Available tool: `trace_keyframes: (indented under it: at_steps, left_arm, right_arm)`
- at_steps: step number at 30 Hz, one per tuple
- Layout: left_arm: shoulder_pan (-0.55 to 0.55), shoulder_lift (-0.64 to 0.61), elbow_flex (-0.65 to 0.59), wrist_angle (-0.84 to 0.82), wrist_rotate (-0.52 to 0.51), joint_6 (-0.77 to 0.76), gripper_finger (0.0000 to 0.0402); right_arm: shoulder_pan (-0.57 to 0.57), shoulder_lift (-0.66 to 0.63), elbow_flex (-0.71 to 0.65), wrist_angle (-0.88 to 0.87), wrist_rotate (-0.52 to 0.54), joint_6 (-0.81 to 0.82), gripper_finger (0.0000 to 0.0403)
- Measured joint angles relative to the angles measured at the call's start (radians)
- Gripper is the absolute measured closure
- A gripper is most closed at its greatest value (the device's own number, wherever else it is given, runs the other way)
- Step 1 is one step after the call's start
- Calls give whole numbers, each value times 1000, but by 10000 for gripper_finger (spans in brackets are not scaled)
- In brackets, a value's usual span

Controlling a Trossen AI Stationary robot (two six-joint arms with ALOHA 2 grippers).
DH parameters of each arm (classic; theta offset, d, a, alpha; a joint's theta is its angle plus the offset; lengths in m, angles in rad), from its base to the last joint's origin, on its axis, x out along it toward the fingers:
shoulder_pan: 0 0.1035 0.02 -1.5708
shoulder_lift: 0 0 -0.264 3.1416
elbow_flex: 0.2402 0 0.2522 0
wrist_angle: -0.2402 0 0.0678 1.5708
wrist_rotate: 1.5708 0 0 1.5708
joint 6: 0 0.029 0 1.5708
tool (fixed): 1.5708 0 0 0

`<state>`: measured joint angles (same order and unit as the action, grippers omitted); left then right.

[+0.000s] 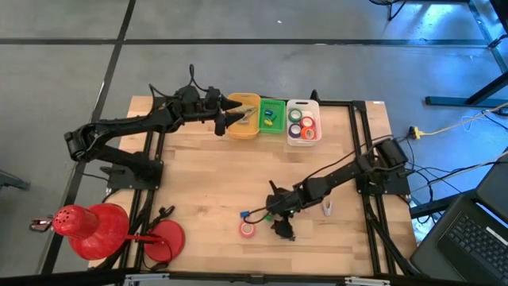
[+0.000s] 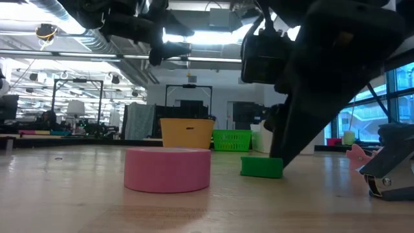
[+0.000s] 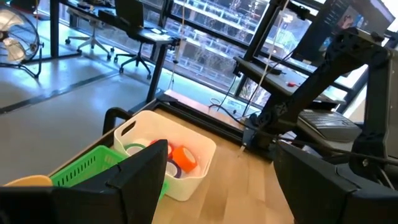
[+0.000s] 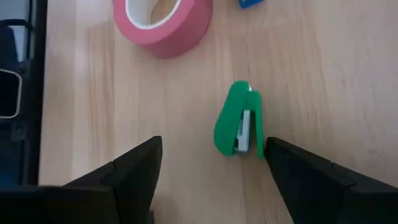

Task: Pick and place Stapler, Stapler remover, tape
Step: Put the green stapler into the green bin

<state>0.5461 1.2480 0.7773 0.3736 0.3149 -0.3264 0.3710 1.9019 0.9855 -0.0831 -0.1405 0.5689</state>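
We see a small green stapler [image 4: 239, 121] lying flat on the desk [image 4: 323, 93] near a pink tape roll [image 4: 163, 22]; more tape rolls [image 1: 304, 125] fill the white bin [image 1: 303, 104].

Both of my arms are matte black, built from slim jointed segments with boxy housings at the joints. Thin black cables loop off the left arm [image 1: 135, 123] near its wrist. The right arm [image 1: 341, 176] ends in two flat, wedge-shaped dark fingers [image 4: 134, 171], and the left arm's fingers [image 3: 140, 171] match them.
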Motion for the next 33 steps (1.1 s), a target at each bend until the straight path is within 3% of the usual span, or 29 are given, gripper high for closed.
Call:
trace_keyframes:
  at_steps: [7, 16, 19, 25, 29, 33]
  left_arm:
    - [0, 0, 0, -36, 0, 0, 121]
    - [0, 0, 0, -36, 0, 0, 121]
    - [-1, 0, 0, -35, 0, -1, 121]
    - [-3, 0, 0, -34, 2, -27, 121]
    - [-3, 0, 0, -33, 2, -28, 121]
    - [-3, 1, 0, -17, 2, -29, 121]
  right_arm:
    - [0, 12, -3, 40, 83, 0, 164]
    - [-7, 11, -6, 34, 122, 50, 356]
    - [-21, -6, -8, 28, 123, 54, 351]
    - [-124, -147, -13, -155, 137, 51, 351]
    - [-235, -302, -12, -266, 124, -26, 351]
    - [-396, -430, -9, -262, 66, -101, 351]
